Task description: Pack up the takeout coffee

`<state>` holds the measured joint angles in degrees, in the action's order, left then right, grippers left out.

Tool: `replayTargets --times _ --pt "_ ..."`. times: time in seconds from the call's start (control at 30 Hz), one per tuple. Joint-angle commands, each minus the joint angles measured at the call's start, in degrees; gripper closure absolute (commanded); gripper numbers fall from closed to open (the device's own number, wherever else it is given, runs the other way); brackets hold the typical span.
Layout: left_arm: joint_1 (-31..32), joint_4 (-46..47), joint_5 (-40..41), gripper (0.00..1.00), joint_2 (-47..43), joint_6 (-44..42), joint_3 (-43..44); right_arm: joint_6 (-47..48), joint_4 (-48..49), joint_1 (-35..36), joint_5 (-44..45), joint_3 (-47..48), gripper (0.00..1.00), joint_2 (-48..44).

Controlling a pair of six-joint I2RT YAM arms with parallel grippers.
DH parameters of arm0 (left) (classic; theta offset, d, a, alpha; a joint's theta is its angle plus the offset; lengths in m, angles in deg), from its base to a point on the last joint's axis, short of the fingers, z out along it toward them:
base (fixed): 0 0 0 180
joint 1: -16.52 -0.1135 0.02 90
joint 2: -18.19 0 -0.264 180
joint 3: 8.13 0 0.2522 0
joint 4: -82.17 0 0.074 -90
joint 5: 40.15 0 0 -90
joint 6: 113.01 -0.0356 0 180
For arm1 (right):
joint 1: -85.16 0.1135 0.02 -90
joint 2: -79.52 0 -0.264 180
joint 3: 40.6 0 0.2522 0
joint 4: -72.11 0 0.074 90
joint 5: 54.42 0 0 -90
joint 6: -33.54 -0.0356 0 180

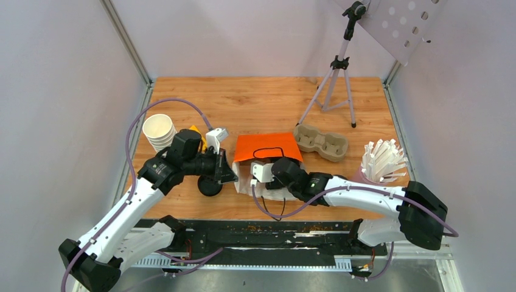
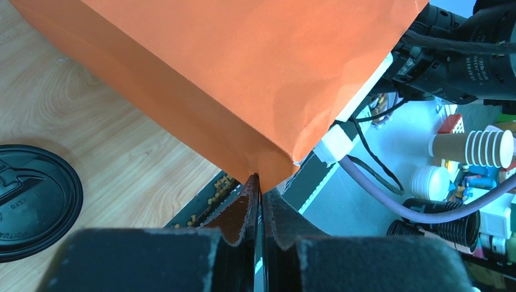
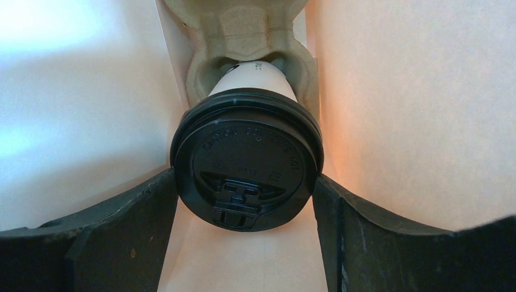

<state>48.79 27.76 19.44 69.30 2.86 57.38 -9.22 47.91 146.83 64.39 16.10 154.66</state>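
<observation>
An orange bag (image 2: 243, 73) fills the top of the view, and its lowest corner sits pinched between the closed fingers of the left gripper (image 2: 260, 182). A black lid (image 2: 30, 201) lies flat on the wooden table (image 2: 122, 152) at the left, apart from the bag. At the right a purple cable (image 2: 395, 204) runs past a black arm (image 2: 462, 55).

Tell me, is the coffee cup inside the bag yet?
Inside: the lidded cup sits in a cup carrier, the orange paper bag's walls on both sides.
</observation>
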Motion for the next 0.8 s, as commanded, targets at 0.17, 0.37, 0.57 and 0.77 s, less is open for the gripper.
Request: replayTargets --times 0.17,0.37,0.57,0.77 --pt "0.3 3.3 -1.8 0.91 0.2 1.3 -0.4 -0.9 1.3 -1.4 -1.5 -1.8 0.27 1.3" --pt "0.3 3.7 -1.9 0.91 0.6 1.7 0.1 -0.9 -0.3 -1.4 -1.7 -0.9 0.23 -0.1" --pt "0.3 3.6 -1.5 0.91 0.8 1.9 0.6 -1.5 -5.5 -1.3 -3.6 2.9 0.14 -1.3" --pt "0.3 3.6 -1.5 0.91 1.3 1.8 0.8 -2.1 -8.1 -1.1 -5.3 4.5 0.09 -2.8"
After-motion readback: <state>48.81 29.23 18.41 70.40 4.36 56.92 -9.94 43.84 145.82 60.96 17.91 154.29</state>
